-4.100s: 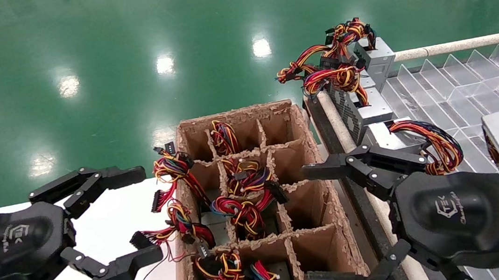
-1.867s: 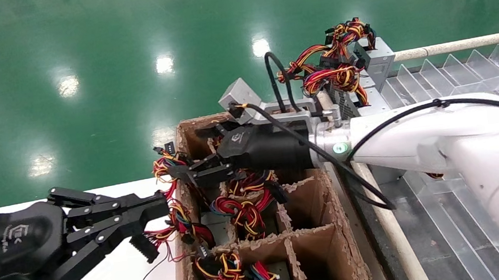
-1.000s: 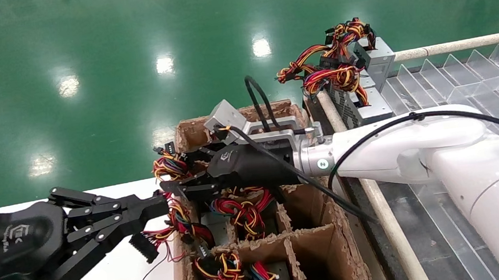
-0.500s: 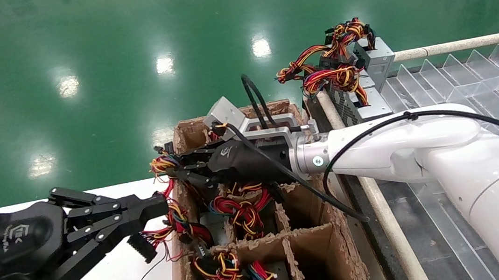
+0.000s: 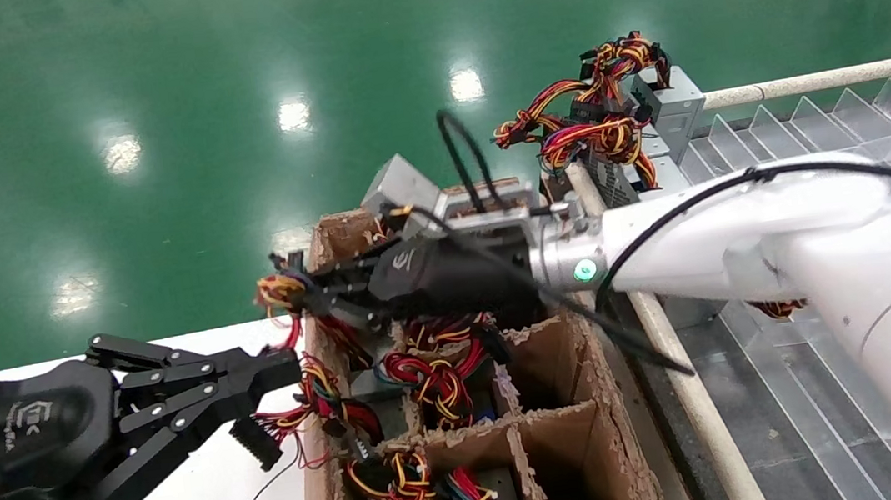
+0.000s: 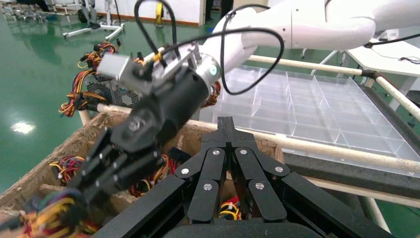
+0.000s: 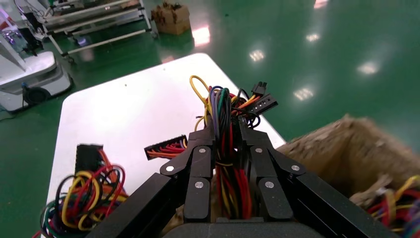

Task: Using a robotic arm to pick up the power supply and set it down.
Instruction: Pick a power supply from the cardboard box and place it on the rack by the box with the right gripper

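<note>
I see one cardboard crate (image 5: 597, 400), my right gripper (image 5: 308, 291) clamped on a wire bundle (image 7: 229, 130) at its far-left corner, left gripper (image 5: 275, 372) closed alongside.

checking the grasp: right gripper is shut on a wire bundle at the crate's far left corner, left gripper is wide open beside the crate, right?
Not quite. The left gripper is shut, not open; the left wrist view shows its fingers pressed together. The right gripper is indeed shut on the wire bundle at the crate.
</note>
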Robot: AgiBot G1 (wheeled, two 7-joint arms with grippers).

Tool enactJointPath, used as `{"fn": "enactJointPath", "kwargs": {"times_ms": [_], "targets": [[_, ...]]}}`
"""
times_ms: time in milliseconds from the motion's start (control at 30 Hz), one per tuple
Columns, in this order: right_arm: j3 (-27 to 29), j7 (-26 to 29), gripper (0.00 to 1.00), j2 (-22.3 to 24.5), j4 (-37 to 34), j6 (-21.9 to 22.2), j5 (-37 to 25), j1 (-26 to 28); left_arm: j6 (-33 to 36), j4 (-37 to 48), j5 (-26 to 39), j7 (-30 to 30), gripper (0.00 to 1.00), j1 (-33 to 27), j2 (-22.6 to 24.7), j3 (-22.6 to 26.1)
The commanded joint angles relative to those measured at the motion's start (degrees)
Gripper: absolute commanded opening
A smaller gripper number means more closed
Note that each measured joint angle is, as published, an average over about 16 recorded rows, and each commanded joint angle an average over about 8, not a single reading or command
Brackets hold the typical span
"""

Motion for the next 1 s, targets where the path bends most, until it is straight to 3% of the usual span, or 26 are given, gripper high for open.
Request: {"fn": "enactJointPath", "kwargs": {"times_ms": [33,267,667,1000], "targets": [[0.0,-0.8,0.0,0.2,-0.8,-1.3,0.7,0.7,0.0,0.0,0.0,0.0,0.0,0.0,0.0,0.0],[1.0,-3.5,0.0,1.8,-3.0,-4.9,2.1,5.3,0.0,0.0,0.0,0.0,0.0,0.0,0.0,0.0],[-0.8,-7.9,0.0,6.1,-3.4,-12.4,-1.8,19.6,0.0,0.0,0.0,0.0,0.0,0.0,0.0,0.0],[0.1,-18.9,0.0,8.6,-3.1,-16.5,-2.1,28.3,0.0,0.0,0.0,0.0,0.0,0.0,0.0,0.0]]}}
